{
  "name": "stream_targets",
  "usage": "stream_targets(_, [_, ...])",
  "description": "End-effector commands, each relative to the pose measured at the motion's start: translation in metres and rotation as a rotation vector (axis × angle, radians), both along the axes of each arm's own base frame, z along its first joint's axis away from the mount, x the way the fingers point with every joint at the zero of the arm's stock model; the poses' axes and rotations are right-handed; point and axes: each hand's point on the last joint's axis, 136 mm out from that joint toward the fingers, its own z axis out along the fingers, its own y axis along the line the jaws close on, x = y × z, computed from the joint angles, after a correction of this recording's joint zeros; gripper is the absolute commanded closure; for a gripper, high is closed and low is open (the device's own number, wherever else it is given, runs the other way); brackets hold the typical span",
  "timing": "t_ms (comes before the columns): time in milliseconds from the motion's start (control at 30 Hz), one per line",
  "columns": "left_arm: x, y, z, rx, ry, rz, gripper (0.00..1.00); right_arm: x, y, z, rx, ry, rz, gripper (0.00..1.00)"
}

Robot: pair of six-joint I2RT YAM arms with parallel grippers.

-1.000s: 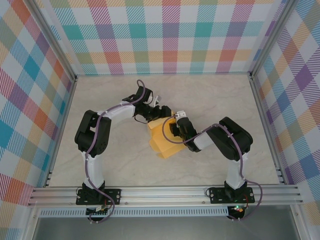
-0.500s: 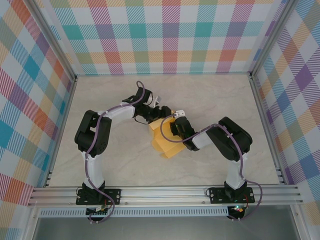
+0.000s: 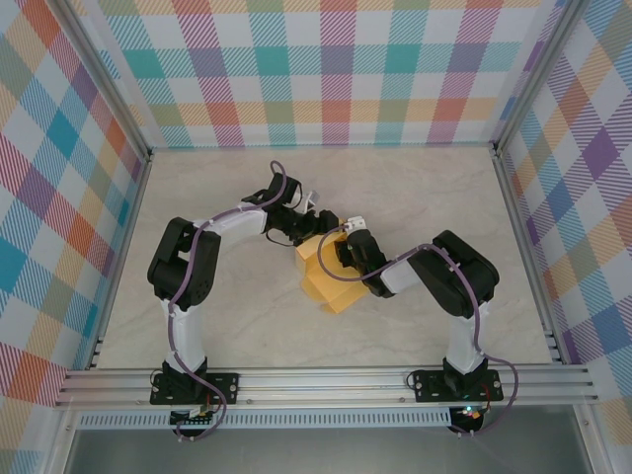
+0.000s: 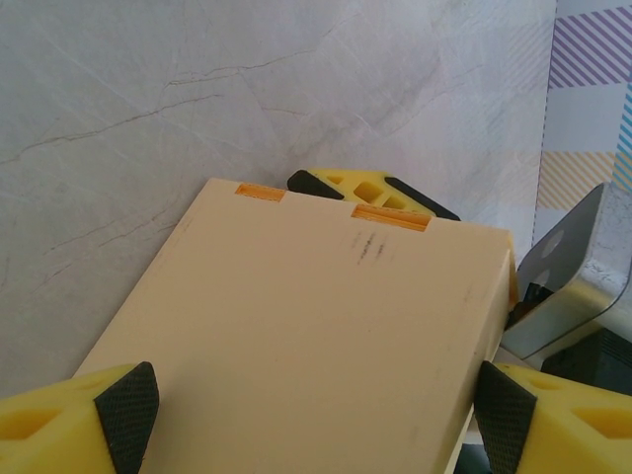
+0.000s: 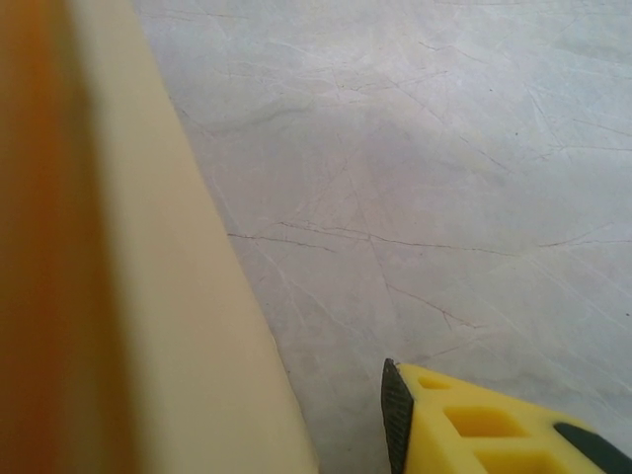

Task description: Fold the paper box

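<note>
The paper box (image 3: pixel 326 281) sits near the middle of the table (image 3: pixel 434 197), partly folded with its lid still open, and not a loose sheet. The job therefore looks to be still at the stage of folding up the walls. In the left wrist view two orange tabs (image 4: pixel 390 217) show along the box's far edge, apparently pushed into their slots. The left gripper (image 3: pixel 302 227) reaches in from the far left and straddles the box across its width. Its jaws are spread wide, and each dark pad (image 4: pixel 126 410) meets a long edge of the card, so it appears to clamp the box and steady it. The right gripper (image 3: pixel 345 251) comes in from the right. One of its yellow fingers (image 4: pixel 370 190) lies just beyond the tabbed edge. In its own wrist view a single finger (image 5: pixel 474 430) hangs over bare table, a little apart from the blurred box wall on the left. The other finger is hidden, and this gripper is part open, but I cannot tell whether it pinches any card. The next move probably calls for a light, square push on the tabbed end while the left grip braces the box. Thin card will likely buckle under a hard or slanted push.
</note>
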Motion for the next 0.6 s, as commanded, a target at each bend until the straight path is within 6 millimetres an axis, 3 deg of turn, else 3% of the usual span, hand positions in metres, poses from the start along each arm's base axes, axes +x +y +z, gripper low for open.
stream_targets(0, [-0.023, 0.010, -0.040, 0.095, 0.134, -0.018, 0.16, -0.002, 0.007, 0.012, 0.001, -0.031, 0.055, 0.57])
stream_targets(100, [-0.023, 0.007, -0.036, 0.081, 0.127, -0.036, 0.18, -0.002, 0.009, 0.013, -0.019, -0.043, 0.072, 0.45])
stream_targets(200, [-0.025, 0.006, -0.034, 0.080, 0.124, -0.060, 0.18, -0.001, 0.009, 0.021, -0.030, -0.086, 0.098, 0.42])
stream_targets(433, [-0.028, 0.005, -0.031, 0.074, 0.117, -0.108, 0.20, -0.012, 0.020, 0.025, -0.056, -0.124, 0.279, 0.43])
stream_targets(567, [-0.033, -0.001, -0.025, 0.047, 0.116, -0.157, 0.20, -0.017, 0.020, 0.028, -0.077, -0.123, 0.335, 0.51])
